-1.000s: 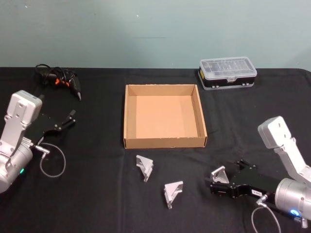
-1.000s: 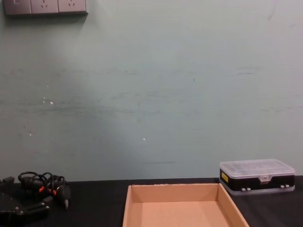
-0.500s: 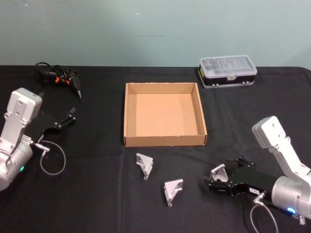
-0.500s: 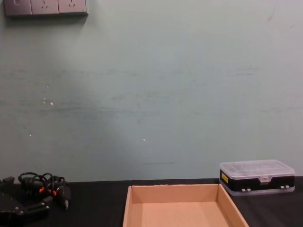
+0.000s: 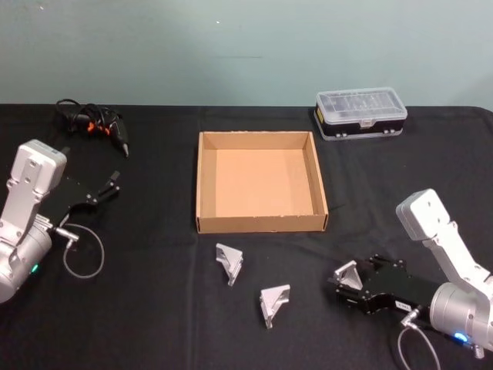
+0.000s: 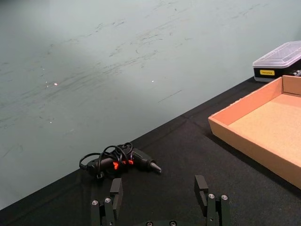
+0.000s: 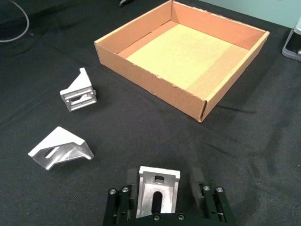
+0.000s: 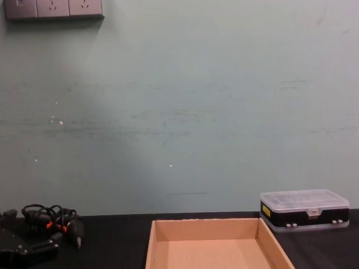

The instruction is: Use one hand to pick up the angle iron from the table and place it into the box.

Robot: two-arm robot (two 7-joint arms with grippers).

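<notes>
Angle iron [image 7: 157,188] lies toward the near right corner of the table [image 5: 154,308], straddled by our right gripper's [image 5: 343,279] parted fingers, unclamped. Two other brackets [image 5: 229,262] lie to its left, before the box [image 5: 262,225]. Our left gripper [image 6: 159,195] rests, fingers apart, near the left edge.

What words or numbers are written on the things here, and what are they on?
None can be read as it stands.
Yellow label on the plastic case: dark print, too small to read.
White label on the right gripper: too blurred to read.
Nothing else bears writing.
</notes>
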